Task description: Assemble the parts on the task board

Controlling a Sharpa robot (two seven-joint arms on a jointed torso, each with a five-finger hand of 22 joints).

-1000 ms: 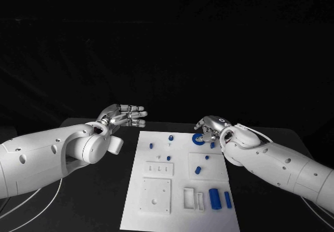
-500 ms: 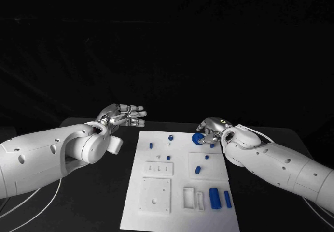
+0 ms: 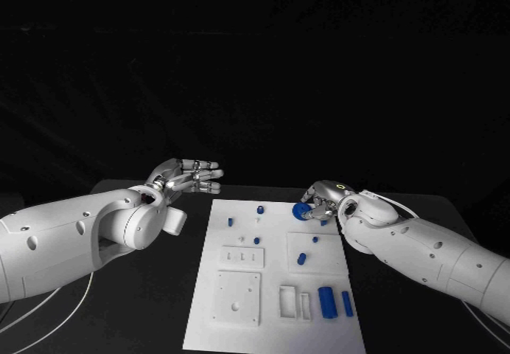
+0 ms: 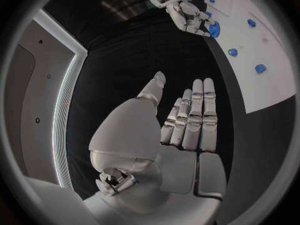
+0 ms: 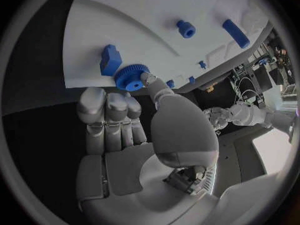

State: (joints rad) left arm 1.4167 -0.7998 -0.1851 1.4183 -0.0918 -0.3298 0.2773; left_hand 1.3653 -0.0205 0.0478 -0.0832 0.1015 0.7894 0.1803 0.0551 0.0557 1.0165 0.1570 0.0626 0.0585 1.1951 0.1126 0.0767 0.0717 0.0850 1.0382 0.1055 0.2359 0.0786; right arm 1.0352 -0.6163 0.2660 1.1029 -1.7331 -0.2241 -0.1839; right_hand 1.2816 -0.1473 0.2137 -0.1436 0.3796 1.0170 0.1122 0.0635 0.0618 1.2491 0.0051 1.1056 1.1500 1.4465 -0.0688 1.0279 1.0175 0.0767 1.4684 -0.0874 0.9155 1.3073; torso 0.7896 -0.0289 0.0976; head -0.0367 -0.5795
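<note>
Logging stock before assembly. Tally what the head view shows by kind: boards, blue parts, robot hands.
Task board: 1
Blue parts: 9 plainly visible, counting the gear; more may be hidden
Robot hands: 2, the left robot hand and the right robot hand, which grips the gear
Total: 12

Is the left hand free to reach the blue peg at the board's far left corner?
Probably yes: the left hand is empty beside the task board, nothing between it and the peg.

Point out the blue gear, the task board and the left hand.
blue gear (image 5: 130, 77): right wrist view, on its toothed face.
task board (image 3: 274, 324): head view, on bare near plate.
left hand (image 4: 187, 120): left wrist view, on the fingers.
</note>
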